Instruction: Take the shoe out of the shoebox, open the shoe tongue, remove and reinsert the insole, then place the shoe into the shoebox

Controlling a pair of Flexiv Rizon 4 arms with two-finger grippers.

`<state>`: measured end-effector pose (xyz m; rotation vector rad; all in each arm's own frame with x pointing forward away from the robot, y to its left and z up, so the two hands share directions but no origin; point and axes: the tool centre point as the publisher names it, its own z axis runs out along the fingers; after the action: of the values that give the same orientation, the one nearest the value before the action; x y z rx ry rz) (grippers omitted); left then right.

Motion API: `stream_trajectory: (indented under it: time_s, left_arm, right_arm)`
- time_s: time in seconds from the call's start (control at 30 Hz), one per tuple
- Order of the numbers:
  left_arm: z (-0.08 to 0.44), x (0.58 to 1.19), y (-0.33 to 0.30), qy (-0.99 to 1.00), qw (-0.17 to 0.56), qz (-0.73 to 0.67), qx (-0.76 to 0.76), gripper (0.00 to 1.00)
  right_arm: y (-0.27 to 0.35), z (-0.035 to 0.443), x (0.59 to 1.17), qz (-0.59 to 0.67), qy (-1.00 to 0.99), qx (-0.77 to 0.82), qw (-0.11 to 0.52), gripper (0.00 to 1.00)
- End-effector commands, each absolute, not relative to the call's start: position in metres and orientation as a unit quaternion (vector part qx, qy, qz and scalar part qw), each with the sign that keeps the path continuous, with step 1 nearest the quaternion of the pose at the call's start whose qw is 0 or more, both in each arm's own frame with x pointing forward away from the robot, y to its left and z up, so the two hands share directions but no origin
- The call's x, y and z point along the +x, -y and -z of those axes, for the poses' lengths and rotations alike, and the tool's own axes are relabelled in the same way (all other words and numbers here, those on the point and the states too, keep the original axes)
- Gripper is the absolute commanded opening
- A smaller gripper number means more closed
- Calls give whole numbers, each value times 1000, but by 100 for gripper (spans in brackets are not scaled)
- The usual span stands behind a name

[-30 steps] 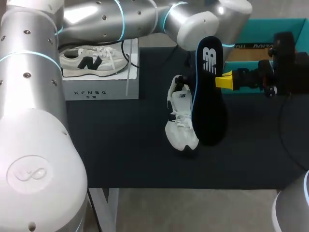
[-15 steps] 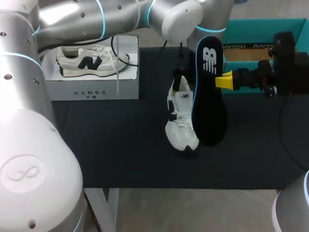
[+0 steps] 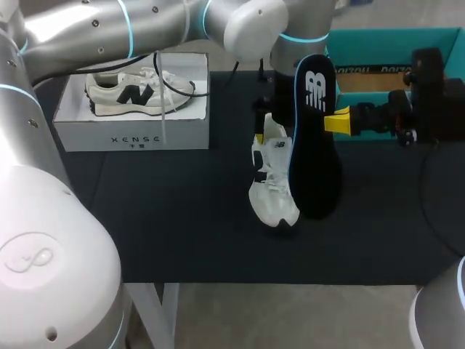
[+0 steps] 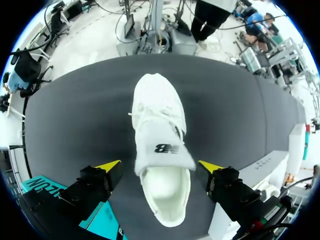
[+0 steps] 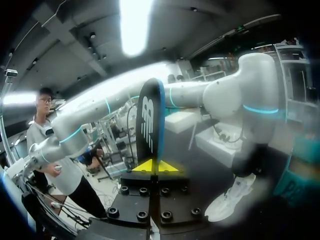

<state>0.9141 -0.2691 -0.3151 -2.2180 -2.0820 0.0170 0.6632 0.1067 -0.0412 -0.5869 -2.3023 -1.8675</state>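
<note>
My left wrist view looks straight down into the white shoe (image 4: pixel 160 145), its tongue folded forward over the laces and the pale inside exposed, a detail the head view half hides behind my left arm. The left gripper (image 4: pixel 159 166) hangs over the heel opening, fingers spread wide and clear of the shoe on both sides. The head view adds the dark insole (image 3: pixel 314 138), held up just beside the shoe and pinched at its edge between the closed yellow tips of my right gripper (image 3: pixel 336 122) (the right wrist view shows it edge-on). The shoe rests on the black table (image 3: pixel 182 218), between the teal shoebox (image 3: pixel 392 43) and a white box (image 3: pixel 131 134) carrying a second sneaker (image 3: pixel 138 91).
</note>
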Motion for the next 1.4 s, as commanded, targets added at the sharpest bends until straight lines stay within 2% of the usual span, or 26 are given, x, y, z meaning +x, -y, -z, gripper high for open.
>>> stream_trajectory:
  time_s: [0.03, 0.47, 0.67, 0.97, 1.2, 1.4]
  left_arm:
    - [314, 910, 271, 679, 7, -56, -732, 100]
    - [209, 916, 256, 672, -242, -160, -682, 100]
    - [176, 910, 256, 630, -313, -206, -680, 100]
    - [147, 901, 255, 600, -361, -229, -676, 100]
    - [139, 897, 252, 589, -365, -252, -675, 100]
    - [130, 893, 251, 572, -365, -292, -674, 100]
  right_arm:
    - [-109, 42, 665, 617, 761, -194, 60, 0]
    - [-109, 42, 665, 617, 761, -194, 60, 0]
    - [-109, 42, 665, 617, 761, -194, 60, 0]
    - [-98, 45, 698, 632, 731, -244, 78, 0]
    - [-90, 47, 719, 647, 698, -291, 97, 0]
    - [-86, 45, 724, 660, 674, -318, 87, 0]
